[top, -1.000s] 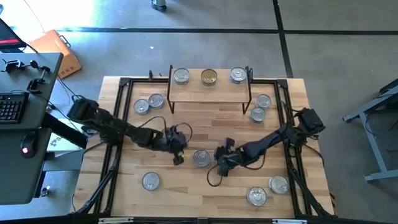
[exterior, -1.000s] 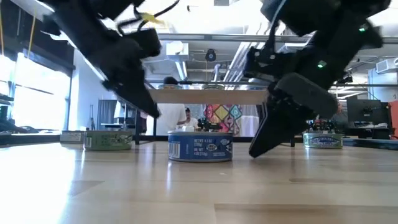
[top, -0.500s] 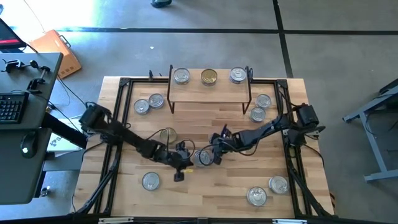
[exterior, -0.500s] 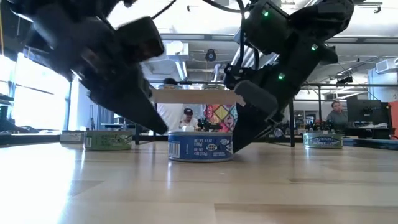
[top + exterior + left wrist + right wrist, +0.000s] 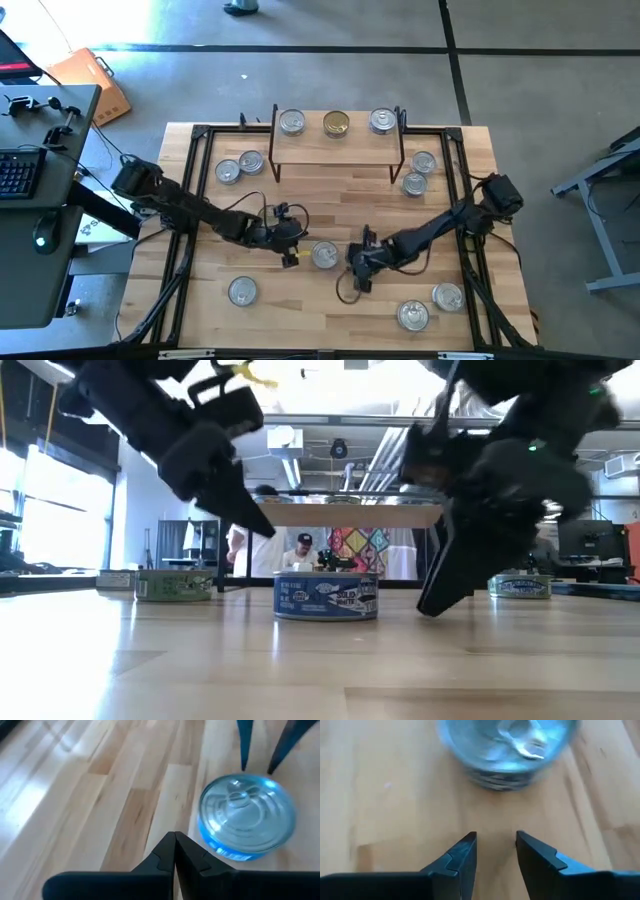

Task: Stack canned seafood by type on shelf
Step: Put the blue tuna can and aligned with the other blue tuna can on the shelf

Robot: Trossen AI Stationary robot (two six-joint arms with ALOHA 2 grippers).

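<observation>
A silver-lidded tin of canned seafood with a blue label stands upright on the wooden tabletop, between my two grippers. My left gripper is shut, slants down and stops just short of the tin's left side. My right gripper is open and tilted down a little to the tin's right, with nothing between its fingers. The shelf stands at the far middle with three tins on its top, two silver-lidded and one gold-lidded between them.
Loose tins stand around the table: two at the far left, two at the far right, one at the near left, two at the near right. A black frame runs along the table's edges.
Both grippers swung in toward the middle tin from either side, close against it, then drew back out to about where they began. The tin has turned about on the spot, so a different part of its label faces the near edge. It still stands on the table.
</observation>
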